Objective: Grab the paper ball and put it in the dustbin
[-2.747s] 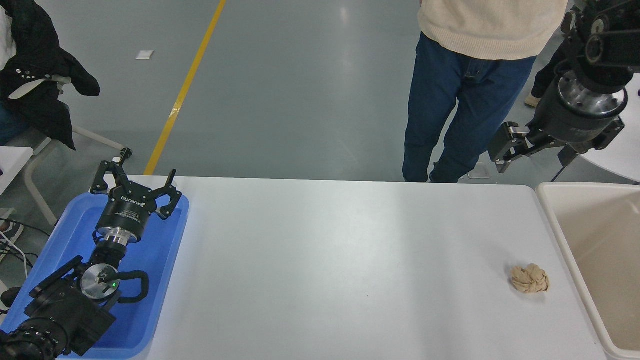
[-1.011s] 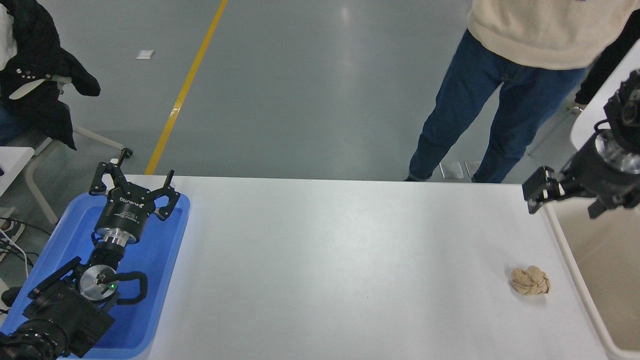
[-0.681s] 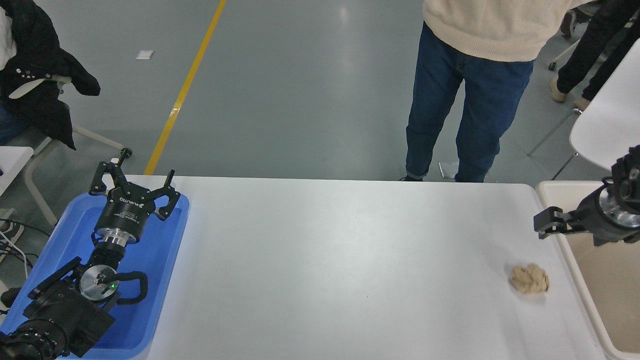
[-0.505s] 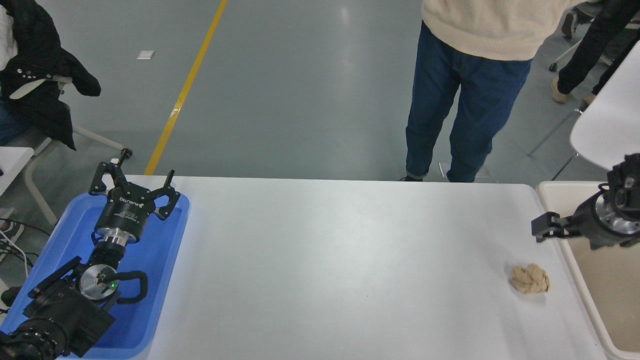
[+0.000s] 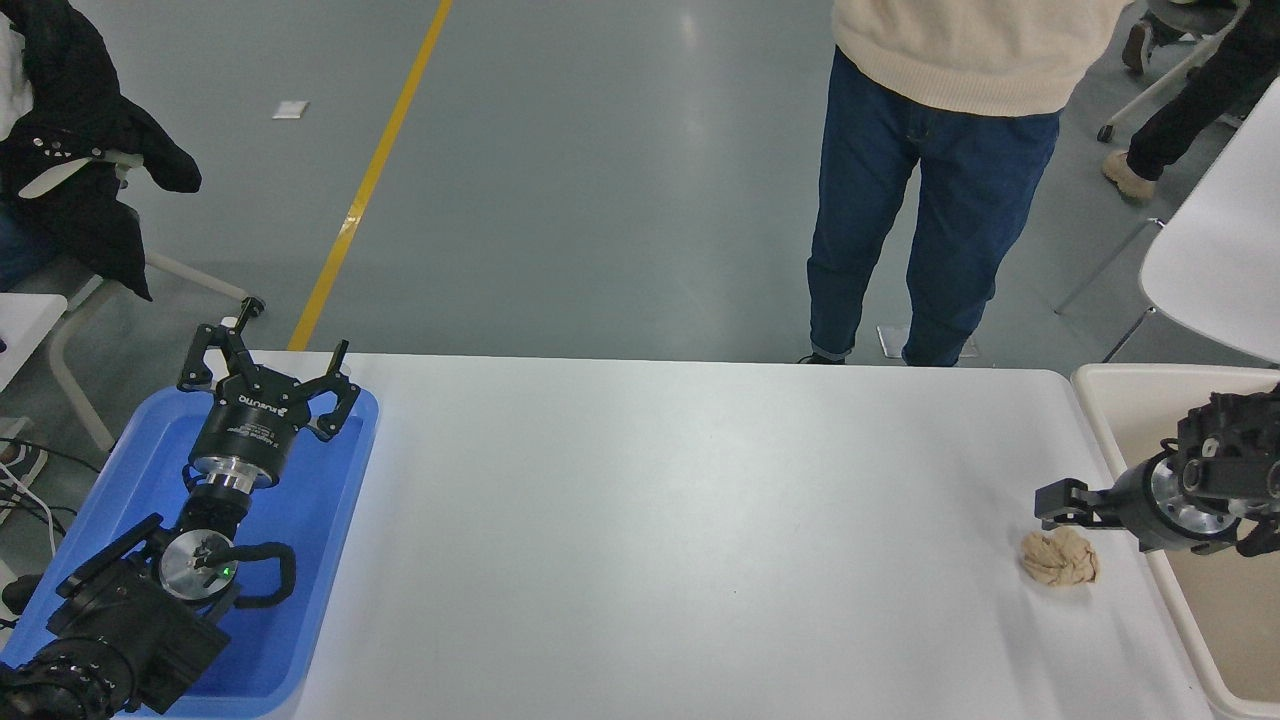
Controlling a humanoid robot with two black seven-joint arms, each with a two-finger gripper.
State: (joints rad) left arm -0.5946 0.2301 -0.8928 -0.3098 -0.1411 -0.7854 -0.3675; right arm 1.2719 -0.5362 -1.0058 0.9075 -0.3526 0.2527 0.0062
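The tan paper ball [image 5: 1058, 557] lies on the white table [image 5: 650, 520] near its right edge. Right beside that edge stands the cream dustbin [image 5: 1102, 410], only partly in view. My right gripper [image 5: 1150, 522] hangs open over the bin's near rim, just right of the ball and a little above it. One of its fingers [image 5: 1058, 496] reaches out over the ball's far side without touching it; the other is mostly hidden behind the wrist. My left gripper [image 5: 268, 362] is parked open over the blue tray at the lower left.
A blue tray [image 5: 330, 560] sits on the table's left end under my left arm. A person in blue jeans [image 5: 920, 200] stands at the far side. A white round table [image 5: 1220, 260] is at the right, and a chair with a black coat [image 5: 70, 150] at the far left.
My right gripper has come down and towards me from high at the right, ending low beside the paper ball. The person shifted their feet. The ball and left arm stayed put.
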